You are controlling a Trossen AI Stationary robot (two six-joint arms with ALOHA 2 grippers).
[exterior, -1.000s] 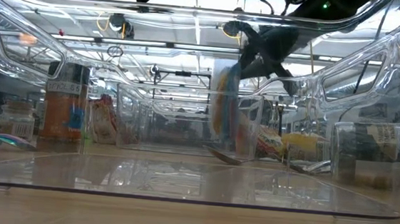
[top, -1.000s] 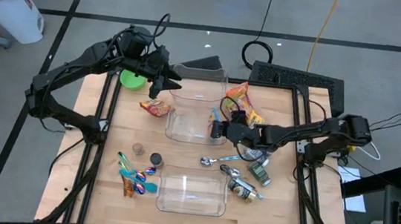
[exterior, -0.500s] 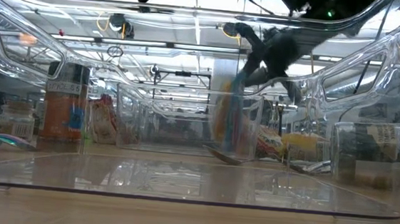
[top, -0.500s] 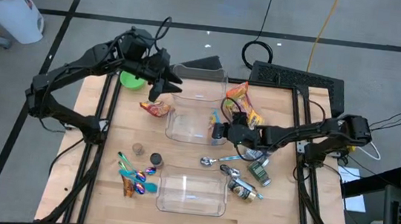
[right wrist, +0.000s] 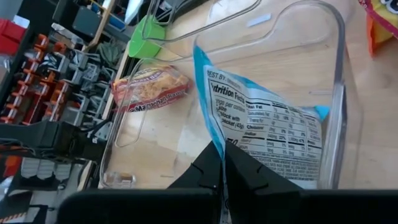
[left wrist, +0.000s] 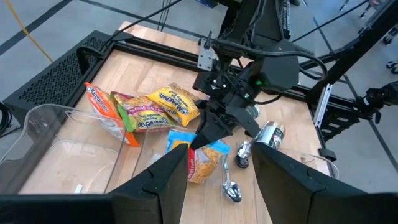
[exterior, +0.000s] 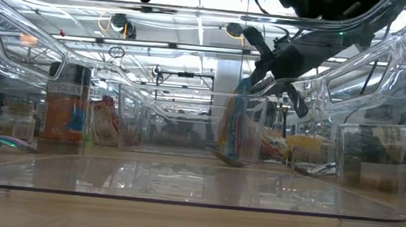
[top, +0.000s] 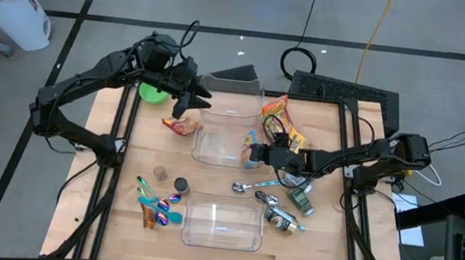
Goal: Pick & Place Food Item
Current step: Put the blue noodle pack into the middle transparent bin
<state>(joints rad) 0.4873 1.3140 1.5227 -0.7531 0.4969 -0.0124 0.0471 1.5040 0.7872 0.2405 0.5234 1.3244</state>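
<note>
- Standing on a grey tiled floor, the wooden table carries three clear bins.
- Right gripper, centre frame, is clenched on a blue snack packet at the middle bin's right rim.
- Packet hangs upright, long axis vertical.
- Left gripper, upper left, hovers half-spread, empty.

two dark jointed arms, black cables

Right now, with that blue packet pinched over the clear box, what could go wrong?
The right gripper pinches only the packet's edge, so it might slip. The packet hangs at the bin's right wall, so it could catch the rim or drop outside, near the spoon. The left gripper hovers by the top bin; the arms could crowd.
</note>
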